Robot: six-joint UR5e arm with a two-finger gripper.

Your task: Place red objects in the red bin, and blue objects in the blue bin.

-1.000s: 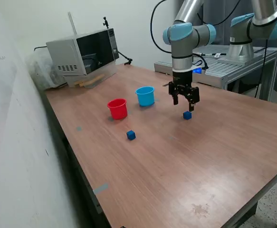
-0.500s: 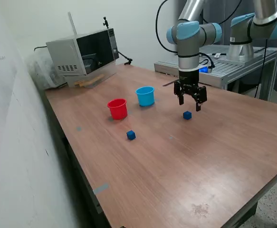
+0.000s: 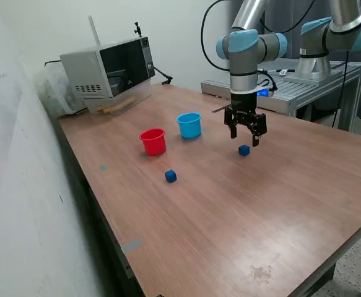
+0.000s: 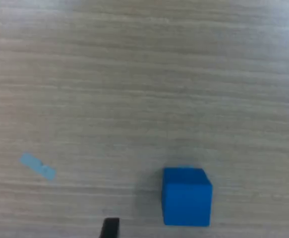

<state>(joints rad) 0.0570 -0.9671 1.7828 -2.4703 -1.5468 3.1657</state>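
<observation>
Low centre of the exterior view, one blue cube (image 3: 171, 176) sits alone on the surface (image 3: 230, 216). Further back, the second cube (image 3: 244, 150) lies just below the pincer (image 3: 245, 134), which hangs spread wide and empty. Beyond, centre frame, red cup (image 3: 153, 142) and blue cup (image 3: 189, 125) stand near each other.

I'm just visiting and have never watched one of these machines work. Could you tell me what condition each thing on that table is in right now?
Gripper: jaws open, empty, above the table.
Blue cube under the gripper: on the table, not held.
Other blue cube: on the table, alone.
Red cup: upright, contents not visible.
Light-blue cup: upright, contents not visible.
Microwave: door closed.
</observation>
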